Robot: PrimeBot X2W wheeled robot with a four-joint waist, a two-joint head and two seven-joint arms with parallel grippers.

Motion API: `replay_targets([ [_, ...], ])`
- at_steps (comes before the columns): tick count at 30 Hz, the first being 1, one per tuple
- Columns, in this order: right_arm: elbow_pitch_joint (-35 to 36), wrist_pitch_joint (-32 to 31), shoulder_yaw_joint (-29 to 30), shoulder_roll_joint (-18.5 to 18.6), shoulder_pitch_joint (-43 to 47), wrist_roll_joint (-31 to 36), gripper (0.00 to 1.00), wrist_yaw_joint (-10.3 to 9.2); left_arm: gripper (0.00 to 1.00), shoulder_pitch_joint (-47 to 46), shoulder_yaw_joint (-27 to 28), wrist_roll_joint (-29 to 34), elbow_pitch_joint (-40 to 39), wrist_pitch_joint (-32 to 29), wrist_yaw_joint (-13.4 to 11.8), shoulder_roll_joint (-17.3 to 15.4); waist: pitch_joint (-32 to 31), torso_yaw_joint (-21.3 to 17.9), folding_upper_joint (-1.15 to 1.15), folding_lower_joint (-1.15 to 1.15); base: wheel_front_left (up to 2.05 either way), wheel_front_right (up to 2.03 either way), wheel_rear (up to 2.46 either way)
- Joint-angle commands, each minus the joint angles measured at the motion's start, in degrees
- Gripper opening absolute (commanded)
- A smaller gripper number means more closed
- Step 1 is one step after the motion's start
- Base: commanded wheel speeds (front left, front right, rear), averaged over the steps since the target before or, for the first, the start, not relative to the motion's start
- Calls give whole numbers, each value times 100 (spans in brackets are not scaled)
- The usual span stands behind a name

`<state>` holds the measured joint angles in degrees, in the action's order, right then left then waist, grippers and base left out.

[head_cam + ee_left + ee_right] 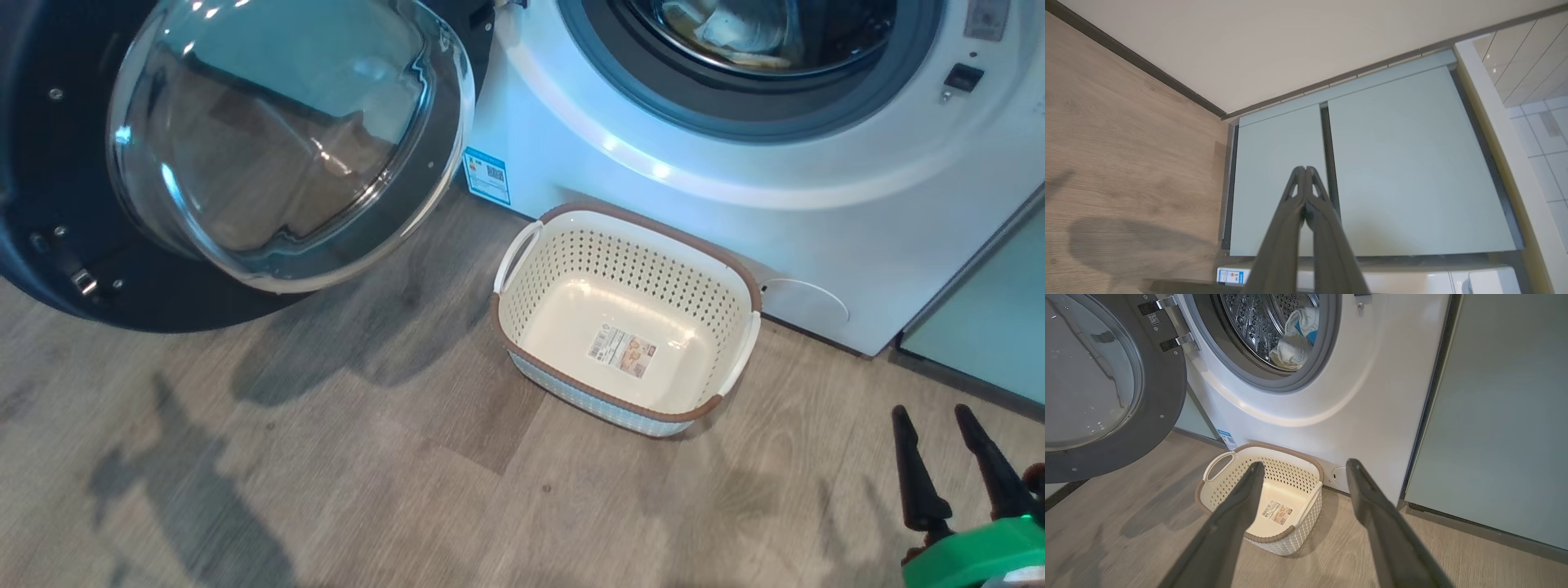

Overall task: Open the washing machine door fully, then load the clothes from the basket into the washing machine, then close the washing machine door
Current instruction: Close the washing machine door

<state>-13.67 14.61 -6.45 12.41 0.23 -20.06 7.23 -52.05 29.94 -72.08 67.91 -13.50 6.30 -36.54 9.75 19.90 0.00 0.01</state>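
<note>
The washing machine door [245, 155] hangs swung wide open to the left, its glass bowl facing me; it is seen again in the right wrist view [1098, 384]. The washing machine [735, 163] stands behind the basket [624, 314], which is empty on the floor, a label on its base. The clothes [1294, 339], cream with a blue piece, lie inside the steel drum. My right gripper [932, 412] is open at the lower right, empty, pointing toward the basket [1261, 494]. My left gripper [1304, 168] is shut on nothing, facing pale-green cabinets.
Pale-green cabinet doors [1372, 171] stand left of the machine, another [1502, 416] on its right. A blue-white sticker [487, 174] is on the machine's lower corner. Wooden floor [367, 474] spreads out in front.
</note>
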Motion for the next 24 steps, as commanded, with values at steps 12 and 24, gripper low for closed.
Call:
replay_targets([
  [12,251,39,-137,300,-326,23,100,25,0,-667,-399,240,-69,-682,-32,-548,313,-49,0,-1,0,0,0],
  [24,270,39,-108,348,-440,28,100,25,0,-896,-659,307,-282,-1100,56,-486,529,-167,0,-1,0,0,0],
])
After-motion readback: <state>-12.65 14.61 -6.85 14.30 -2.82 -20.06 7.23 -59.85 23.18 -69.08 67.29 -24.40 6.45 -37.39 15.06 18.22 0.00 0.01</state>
